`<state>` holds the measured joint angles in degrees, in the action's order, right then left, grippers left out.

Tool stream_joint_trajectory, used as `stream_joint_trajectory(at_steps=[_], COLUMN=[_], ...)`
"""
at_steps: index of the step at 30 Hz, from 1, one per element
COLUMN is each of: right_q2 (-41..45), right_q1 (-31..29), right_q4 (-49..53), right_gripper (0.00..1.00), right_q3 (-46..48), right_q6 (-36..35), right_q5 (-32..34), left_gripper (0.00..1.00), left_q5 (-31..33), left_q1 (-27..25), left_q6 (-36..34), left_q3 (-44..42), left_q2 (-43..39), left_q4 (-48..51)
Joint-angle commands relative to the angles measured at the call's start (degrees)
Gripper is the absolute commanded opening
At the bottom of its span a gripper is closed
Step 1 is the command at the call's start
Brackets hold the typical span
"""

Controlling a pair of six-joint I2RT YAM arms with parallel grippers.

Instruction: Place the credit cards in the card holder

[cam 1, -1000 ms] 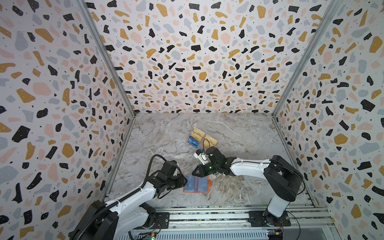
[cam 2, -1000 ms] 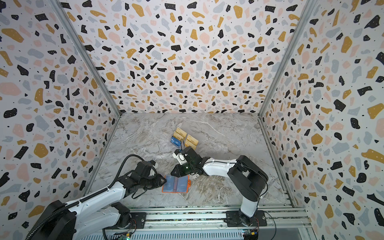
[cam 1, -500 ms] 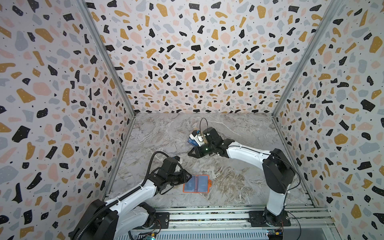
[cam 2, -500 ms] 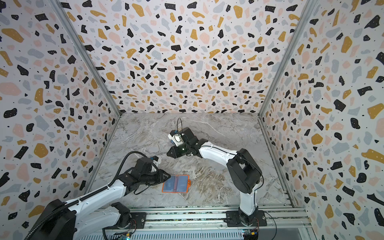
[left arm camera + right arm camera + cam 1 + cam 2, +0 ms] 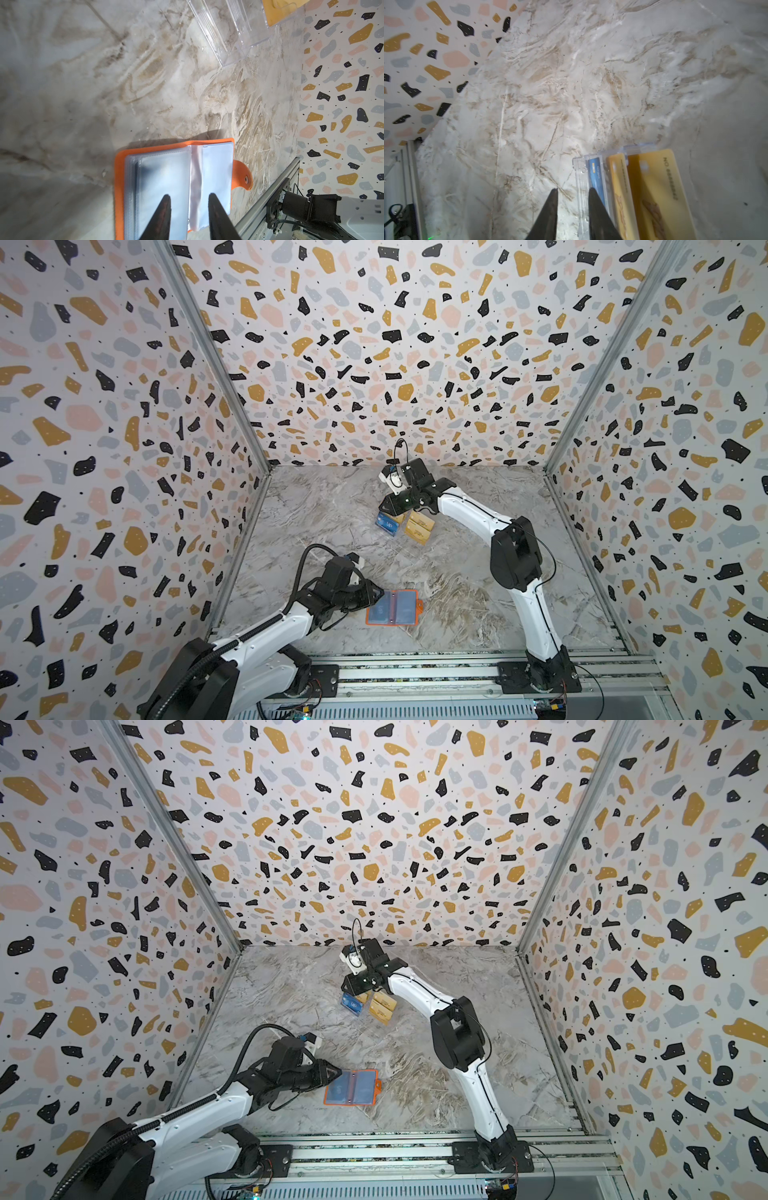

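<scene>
Right gripper [image 5: 572,191], gone from orange leather-like card holder [image 5: 395,608] below narrowly parted left gripper [image 5: 188,196], is hovering, tips slightly apart in wrist view only, just beside edge of clear acrylic rack [image 5: 581,182] holding blue and gold credit cards [image 5: 654,187].

On the marbled worktop [image 5: 291,990] an orange card holder [image 5: 351,1088] lies open and flat toward 7 o'clock. Its clear sleeves face up and its snap tab [image 5: 377,1085] juts from its 3 o'clock edge. The left gripper [image 5: 337,1074] points in from 9 o'clock, jaws at the holder's 10 o'clock corner. Well apart, at 12 o'clock of the holder, a blue card [image 5: 352,1004] and gold cards [image 5: 382,1006] stand side by side, blue at gold's 9 o'clock. The right gripper [image 5: 352,991] hangs at the blue card's 12 o'clock edge.
</scene>
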<state>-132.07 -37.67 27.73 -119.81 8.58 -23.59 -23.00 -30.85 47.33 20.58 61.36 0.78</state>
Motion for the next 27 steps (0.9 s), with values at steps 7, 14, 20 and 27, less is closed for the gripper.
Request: stream_joint_trajectory(at_steps=[7,14,20,27], right_q2=[-1.3,-2.18,-2.92,-4.64], right_q1=[-0.53,-0.5,-0.65,-1.57], right_q4=[10.02,11.19,11.65,12.32], right_gripper=[0.31,0.32,0.35,0.35], right_q3=[-6.14,-6.15,-6.31,-7.16], right_q6=[-3.45,-3.99,-4.6,-4.98], right_q5=[4.82,5.8,7.19,6.7], left_gripper=[0.35,0.35,0.35,0.35], left_q5=[0.58,0.58,0.75,1.26], left_q1=[-0.11,-0.09,-0.1,-0.09], left_q6=[-0.43,-0.31,-0.22,-0.31], left_q3=[-0.56,-0.54,-0.54,-0.6], left_q2=[0.16,0.16,-0.15,0.06], left_q4=[-2.26,-2.6,-2.41,-1.97])
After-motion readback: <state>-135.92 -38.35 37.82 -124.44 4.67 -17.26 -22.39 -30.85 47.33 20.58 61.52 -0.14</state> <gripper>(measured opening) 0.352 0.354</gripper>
